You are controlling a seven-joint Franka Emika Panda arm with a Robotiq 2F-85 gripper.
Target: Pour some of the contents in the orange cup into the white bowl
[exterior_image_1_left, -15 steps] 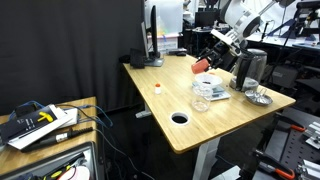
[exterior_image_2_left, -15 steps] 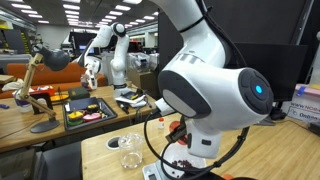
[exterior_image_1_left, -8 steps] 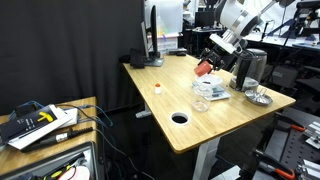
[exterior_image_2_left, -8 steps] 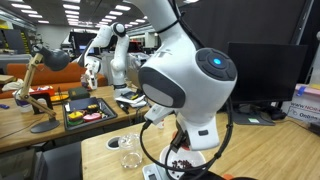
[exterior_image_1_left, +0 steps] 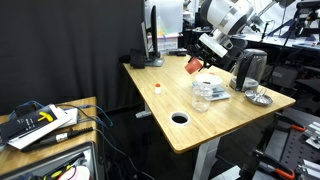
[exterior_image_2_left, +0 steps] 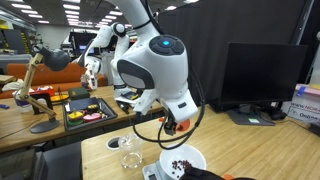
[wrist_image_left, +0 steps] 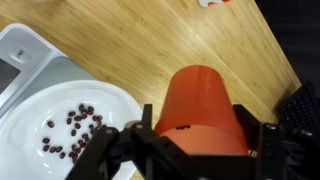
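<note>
Orange cup (wrist_image_left: 205,105): found clenched in gripper (wrist_image_left: 204,142), tilted, just beside and above white bowl (wrist_image_left: 30,100), mouth up so contents would stay in cup. Saw dark beans (wrist_image_left: 72,128) in bowl and a few at cup's mouth; judged pour done.

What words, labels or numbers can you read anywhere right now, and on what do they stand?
No text is fully legible in any view.
orange cup: plain, no marking shows.
white bowl: plain, no marking shows.
box at the frame edge in an exterior view: carries some print, too small and blurred to read in full.
</note>
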